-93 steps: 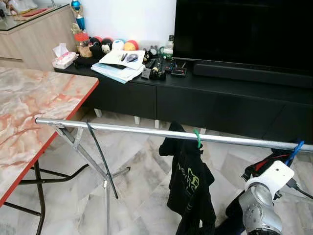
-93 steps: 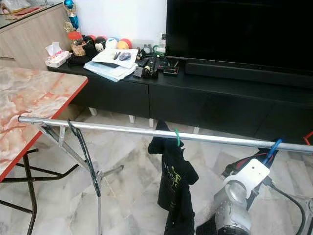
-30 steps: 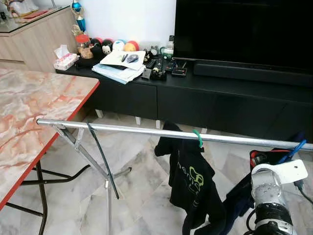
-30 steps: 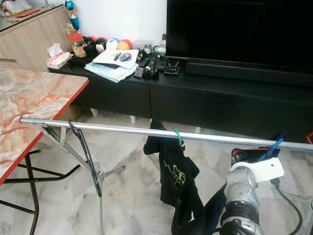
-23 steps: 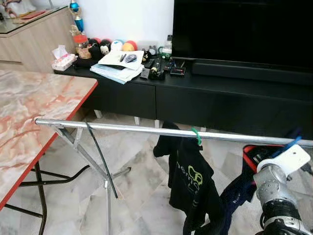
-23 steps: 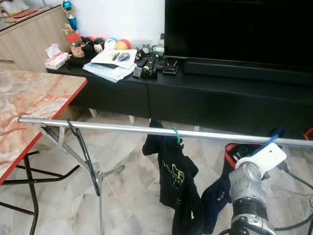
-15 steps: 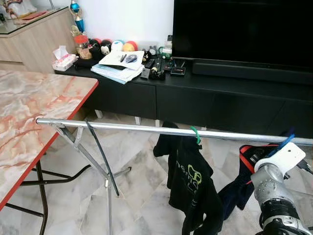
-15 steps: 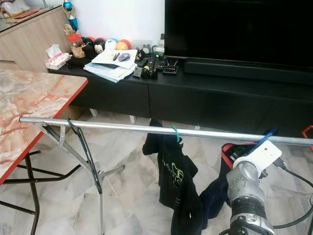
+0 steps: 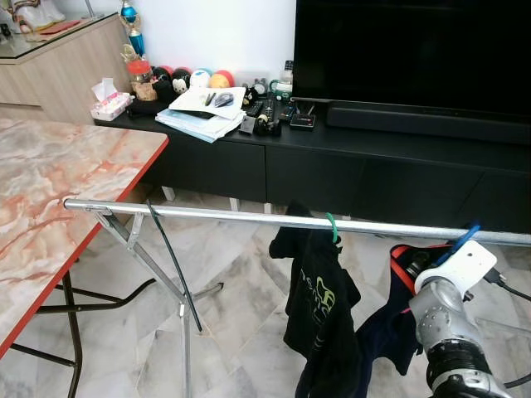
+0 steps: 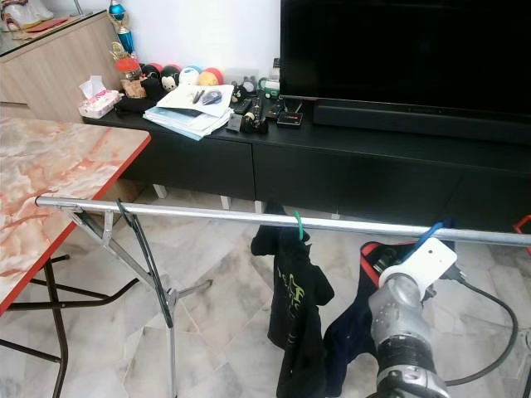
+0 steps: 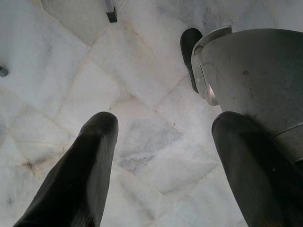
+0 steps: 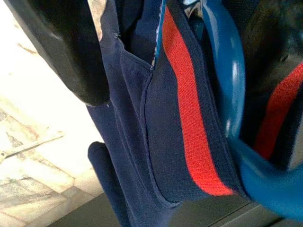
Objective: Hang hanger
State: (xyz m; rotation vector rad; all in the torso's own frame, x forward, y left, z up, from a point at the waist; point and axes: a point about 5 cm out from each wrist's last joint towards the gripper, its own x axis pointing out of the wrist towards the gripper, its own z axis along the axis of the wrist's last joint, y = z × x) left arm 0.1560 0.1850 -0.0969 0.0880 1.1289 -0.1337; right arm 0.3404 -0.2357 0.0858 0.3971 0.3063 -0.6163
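While the right gripper (image 12: 156,56) is raised just beneath the rail (image 9: 207,215), its open fingers are around the blue hanger (image 9: 465,242) with a navy garment (image 12: 142,142) trimmed in red; the hook tip pokes up across the rail toward its far right end, and whether it bears on the bar cannot be told. Jaws, right: open wide around the blue hanger, one black finger lying against the navy cloth, the blue plastic curving past in the right wrist view. Jaws, left: released and spread wide, the left gripper (image 11: 161,165) hanging idle over the marble floor (image 11: 142,94), well below the rail. Also on the rail: a black shirt (image 9: 319,315) with a green print, on a green hanger (image 9: 333,226), near the middle, just beside the navy garment. Marble-topped counter (image 9: 50,191) beyond the rail's left end; black TV cabinet (image 9: 348,157) behind the rail. Risks, as judged: if the hook is not well over the bar, the hanger and garment would drop to the floor; the navy cloth could snag the black shirt; a push on the rail could rock the light folding stand. Obscured: the hook's contact with the rail, hidden by the wrist; the garment's lower part.
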